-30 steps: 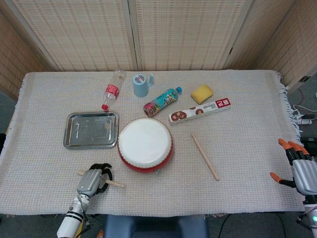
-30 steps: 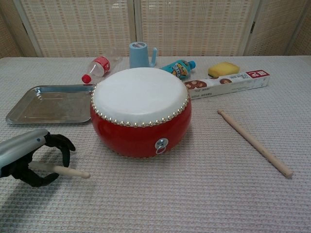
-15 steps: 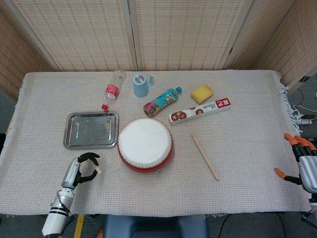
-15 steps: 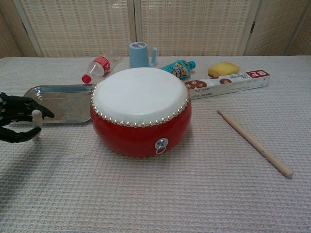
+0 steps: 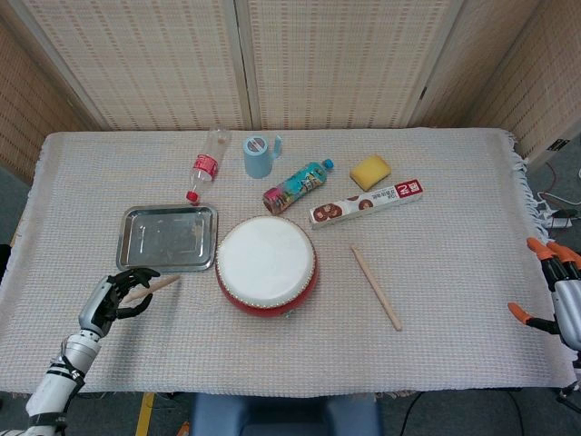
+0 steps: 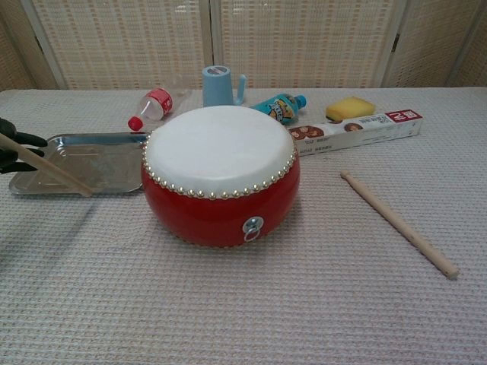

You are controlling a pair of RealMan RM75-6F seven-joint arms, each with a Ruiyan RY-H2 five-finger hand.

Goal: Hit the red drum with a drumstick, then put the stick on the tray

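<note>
The red drum (image 5: 267, 265) with its white skin stands at the table's middle, also large in the chest view as the drum (image 6: 221, 175). My left hand (image 5: 116, 293) grips a wooden drumstick (image 5: 154, 287) left of the drum and just in front of the metal tray (image 5: 130, 257). In the chest view only the fingers (image 6: 11, 146) show at the left edge, with the drumstick (image 6: 47, 166) slanting down over the tray (image 6: 106, 144). A second drumstick (image 5: 377, 288) lies right of the drum. My right hand (image 5: 556, 295) hangs past the table's right edge, fingers apart, holding nothing.
Behind the drum lie a clear bottle with a red cap (image 5: 204, 164), a blue cup (image 5: 259, 155), a colourful bottle (image 5: 298, 185), a yellow sponge (image 5: 370, 171) and a long white box (image 5: 367, 203). A woven cloth covers the table.
My left hand has lifted the drumstick off the cloth and carried it left and back toward the tray, tip now pointing at the drum. The right hand has risen slightly.
</note>
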